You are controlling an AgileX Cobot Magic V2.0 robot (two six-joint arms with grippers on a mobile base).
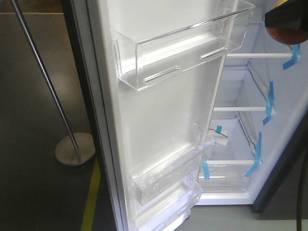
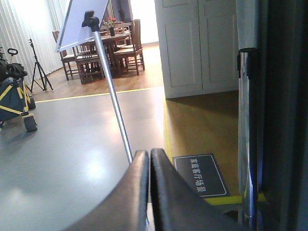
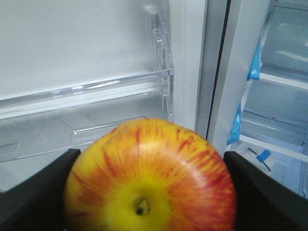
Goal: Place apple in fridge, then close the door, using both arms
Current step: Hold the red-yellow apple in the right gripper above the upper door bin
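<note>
Red-yellow streaked apple [image 3: 153, 166], stem-end visible, clamped in right tool [image 3: 149, 195]; left tool [image 2: 149, 161] closed tight.

Can only make out a dark sliver of the right gripper [image 1: 287, 17] in the front view, clipped by the top corner. Same for the apple [image 3: 149, 178] up close: cut off at the bottom, a bit blurry. Can't see where the fridge [image 1: 240, 144] shelves end — tucked behind the door [image 1: 159, 110].

The apple [image 3: 151, 178] is yellow streaked with red and orange, the fingers [image 3: 33, 197] at the lower corners black, the door [image 1: 159, 110] white inside with clear bins [image 1: 183, 48], blue tape [image 1: 270, 98] on white shelves [image 1: 250, 56] at right, a yellow line [image 1: 90, 202] on dark grey floor [image 1: 29, 159] lower left.
</note>
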